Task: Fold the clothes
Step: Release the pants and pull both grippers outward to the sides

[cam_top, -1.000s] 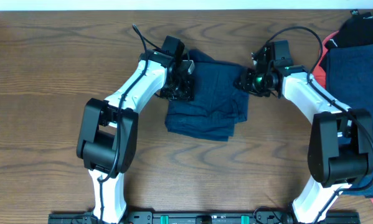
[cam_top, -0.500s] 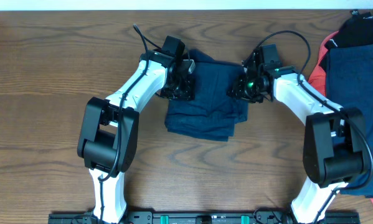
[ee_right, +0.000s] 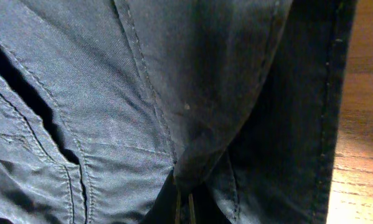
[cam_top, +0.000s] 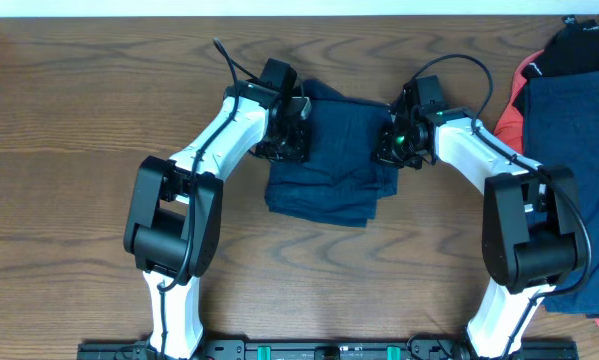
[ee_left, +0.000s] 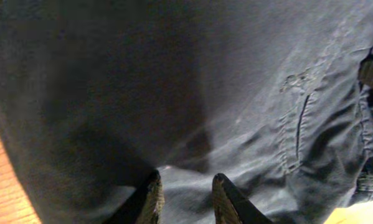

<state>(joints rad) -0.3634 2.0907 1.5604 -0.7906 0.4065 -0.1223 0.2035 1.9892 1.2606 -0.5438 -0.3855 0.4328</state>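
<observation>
A dark navy garment lies folded in the middle of the table. My left gripper is at its left edge. In the left wrist view the left gripper has its fingertips pressed into the cloth, a little apart, with no fabric gripped between them. My right gripper is at the garment's right edge. The right wrist view shows the right gripper shut, with a pinched fold of navy fabric rising from its tips.
More clothes are piled at the table's right edge: a black one at the back, a coral-red one beneath, and a navy one on top. Bare wooden tabletop lies to the left and front.
My right gripper moved a little left onto the garment's right edge and closed on a fold of it. The left arm stayed still.
</observation>
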